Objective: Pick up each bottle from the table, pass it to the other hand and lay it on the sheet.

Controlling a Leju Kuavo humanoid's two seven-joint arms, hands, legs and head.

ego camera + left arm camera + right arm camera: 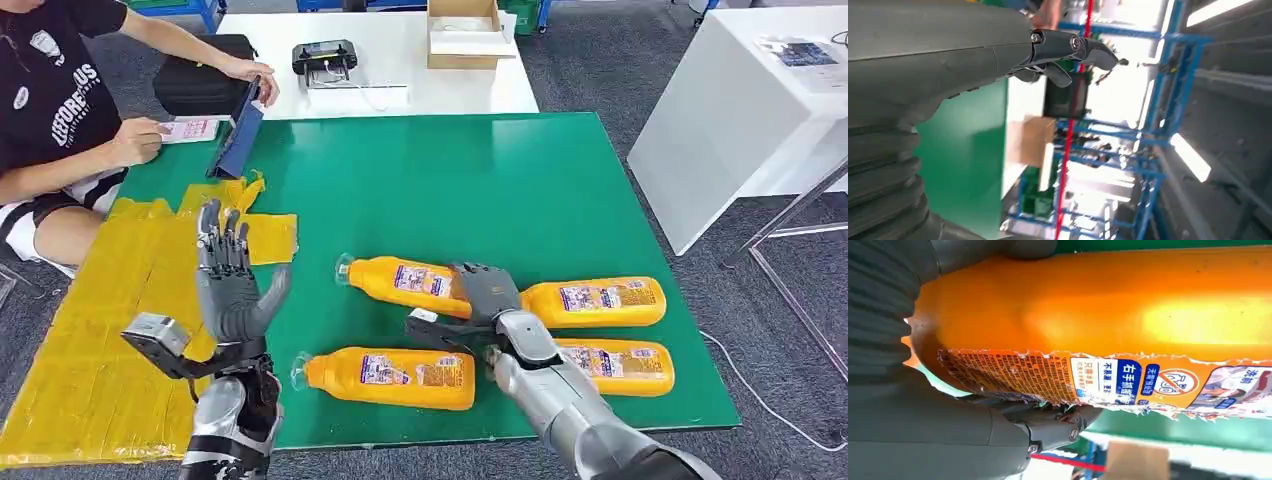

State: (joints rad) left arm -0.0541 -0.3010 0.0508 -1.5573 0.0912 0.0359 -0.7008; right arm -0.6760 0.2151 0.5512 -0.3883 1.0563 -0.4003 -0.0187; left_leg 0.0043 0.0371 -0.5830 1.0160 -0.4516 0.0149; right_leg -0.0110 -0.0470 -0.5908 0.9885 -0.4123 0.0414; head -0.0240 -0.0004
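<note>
On my far left lies the yellow sheet (90, 340), spread over the edge of the green table (480, 180), where each bottle has to end up; no bottle lies on it yet. A person (60, 120) sits beyond its far end with a tablet (238, 140). Over the sheet's inner edge I hold my left hand (228, 275) raised, palm turned inward, fingers apart and empty, which I judge is the pose for receiving a pass.

Next comes the near bottle (390, 378), lying on its side with its cap toward the sheet. Behind it is the bottle I am after (405, 280), also on its side. My right hand (487, 295) rests over its base end; my right wrist view shows the thumb and fingers wrapped around the orange body (1098, 305), so the hand is clamped on it, and it has just left the table.

Farther right, two more bottles (600, 301) (620, 366) lie one behind the other, waiting their turn.
</note>
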